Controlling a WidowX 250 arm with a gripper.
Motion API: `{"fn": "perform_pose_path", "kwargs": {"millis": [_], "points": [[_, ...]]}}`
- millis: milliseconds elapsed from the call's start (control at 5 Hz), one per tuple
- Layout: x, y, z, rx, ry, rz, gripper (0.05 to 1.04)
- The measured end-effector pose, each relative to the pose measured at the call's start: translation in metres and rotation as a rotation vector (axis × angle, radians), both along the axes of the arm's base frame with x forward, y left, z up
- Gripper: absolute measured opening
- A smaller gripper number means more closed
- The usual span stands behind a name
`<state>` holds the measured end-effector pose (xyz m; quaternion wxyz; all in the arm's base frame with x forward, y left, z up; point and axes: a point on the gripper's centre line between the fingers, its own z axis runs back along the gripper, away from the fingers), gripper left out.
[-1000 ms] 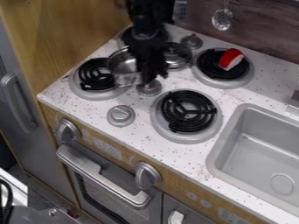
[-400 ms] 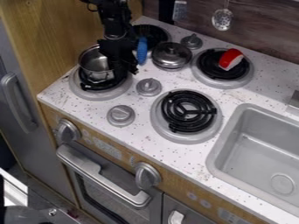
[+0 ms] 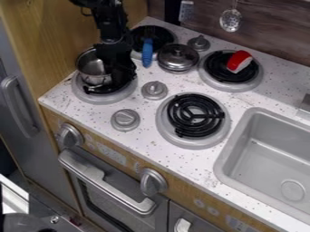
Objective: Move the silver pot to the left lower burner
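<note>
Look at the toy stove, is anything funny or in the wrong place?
Two things, maybe. A red-and-white toy sits right on the upper right burner, with no pan under it. The silver pot looks off-centre over the lower left burner, toward its upper left. I see no clear spill or damage.

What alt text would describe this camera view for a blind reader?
A black robot claw is at a silver pot over the lower left burner of a toy stove. Behind are a silver lid and a blue-handled utensil; a gray sink is at right.
</note>
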<state>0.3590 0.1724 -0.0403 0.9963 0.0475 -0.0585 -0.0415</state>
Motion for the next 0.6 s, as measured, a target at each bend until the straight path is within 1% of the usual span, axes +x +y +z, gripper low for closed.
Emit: {"fn": "perform_pose_path", "kwargs": {"millis": [200,400,600], "points": [[-0.006,-0.012,0.006,-0.028,0.002,0.014,0.532],[-0.001,-0.021,0.039,-0.021,-0.069,0.038,0.821],[-0.009,-0.042,0.051,-0.045,-0.069,0.060,0.995]]}}
